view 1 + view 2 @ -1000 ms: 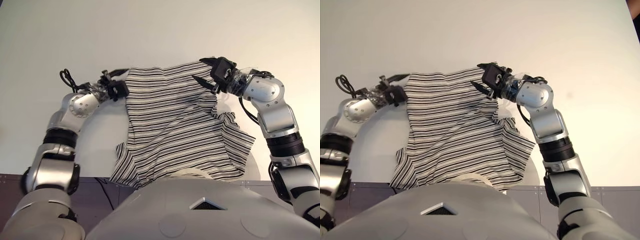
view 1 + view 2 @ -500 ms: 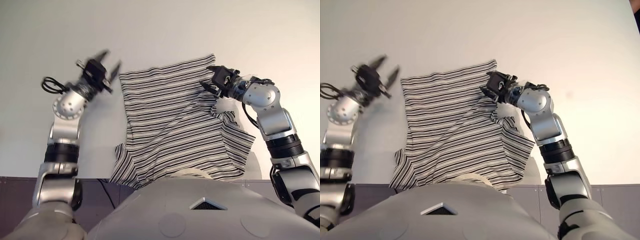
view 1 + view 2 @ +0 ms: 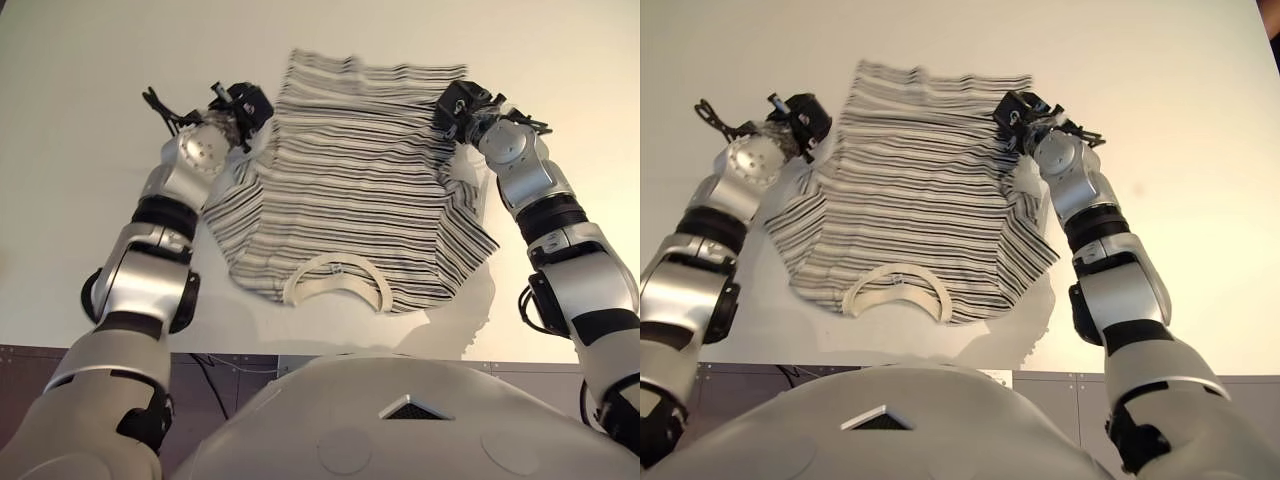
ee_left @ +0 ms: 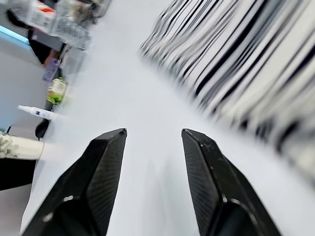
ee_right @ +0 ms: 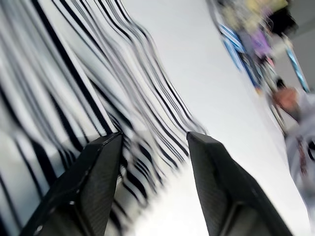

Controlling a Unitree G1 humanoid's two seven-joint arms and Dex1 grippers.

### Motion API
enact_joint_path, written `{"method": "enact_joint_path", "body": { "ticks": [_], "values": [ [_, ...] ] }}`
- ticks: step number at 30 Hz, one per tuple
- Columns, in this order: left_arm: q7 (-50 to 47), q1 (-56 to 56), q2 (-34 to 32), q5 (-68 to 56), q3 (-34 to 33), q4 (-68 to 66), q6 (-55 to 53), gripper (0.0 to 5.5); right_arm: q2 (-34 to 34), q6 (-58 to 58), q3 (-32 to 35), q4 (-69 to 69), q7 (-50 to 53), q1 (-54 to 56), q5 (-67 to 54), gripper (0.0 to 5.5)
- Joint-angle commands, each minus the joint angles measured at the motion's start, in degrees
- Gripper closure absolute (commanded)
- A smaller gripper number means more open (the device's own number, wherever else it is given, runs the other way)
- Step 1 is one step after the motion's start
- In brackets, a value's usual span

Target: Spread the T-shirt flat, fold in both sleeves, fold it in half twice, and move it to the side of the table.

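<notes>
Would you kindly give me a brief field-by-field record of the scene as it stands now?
T-shirt: striped, lying on the table, not yet folded
collar: at the near end, toward the robot
left gripper: open, over bare table beside the shirt's left edge
right gripper: open, over the shirt's right edge
right sleeve: wrinkled

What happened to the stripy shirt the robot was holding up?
The left hand let go first, then the right hand. The shirt dropped onto the table and spread out, collar toward the robot. Both hands stayed at its two sides, now open.
</notes>
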State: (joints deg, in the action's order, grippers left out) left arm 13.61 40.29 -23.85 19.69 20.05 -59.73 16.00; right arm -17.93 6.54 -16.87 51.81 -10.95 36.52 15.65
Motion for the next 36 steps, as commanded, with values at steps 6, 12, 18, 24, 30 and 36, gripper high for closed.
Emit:
{"method": "enact_joint_path", "body": {
  "ticks": [6, 12, 18, 24, 30, 36],
  "values": [
    [8.8, -29.1, -10.6, -10.4, -9.3, 48.6, -6.0, 3.42, -9.5, -10.2, 3.3, -48.8, -19.5, -24.7, -12.9, 3.11],
    [18.3, -57.0, -23.8, -5.1, -8.2, 62.6, -8.7, 3.42, -23.6, -14.4, 6.0, -62.3, -30.1, -43.9, -12.0, 3.11],
    [15.9, -68.8, -20.8, -6.2, -12.1, 79.5, -25.1, 3.42, -23.2, -19.0, 10.7, -62.7, -23.7, -46.6, -8.7, 3.11],
    [12.5, -67.9, -18.5, -3.4, -14.3, 81.9, -28.8, 3.42, -22.1, -20.2, 14.7, -64.2, -21.6, -48.7, -10.9, 3.11],
    [14.7, -61.1, -15.0, -9.2, -17.2, 88.9, -33.7, 3.42, -16.8, -25.7, 18.5, -76.2, -21.2, -41.1, -20.7, 3.11],
    [16.1, -54.8, -16.0, -9.6, -20.0, 92.5, -41.5, 3.42, -15.5, -31.3, 12.5, -83.3, -20.0, -41.9, -19.4, 3.11]
  ]
}}
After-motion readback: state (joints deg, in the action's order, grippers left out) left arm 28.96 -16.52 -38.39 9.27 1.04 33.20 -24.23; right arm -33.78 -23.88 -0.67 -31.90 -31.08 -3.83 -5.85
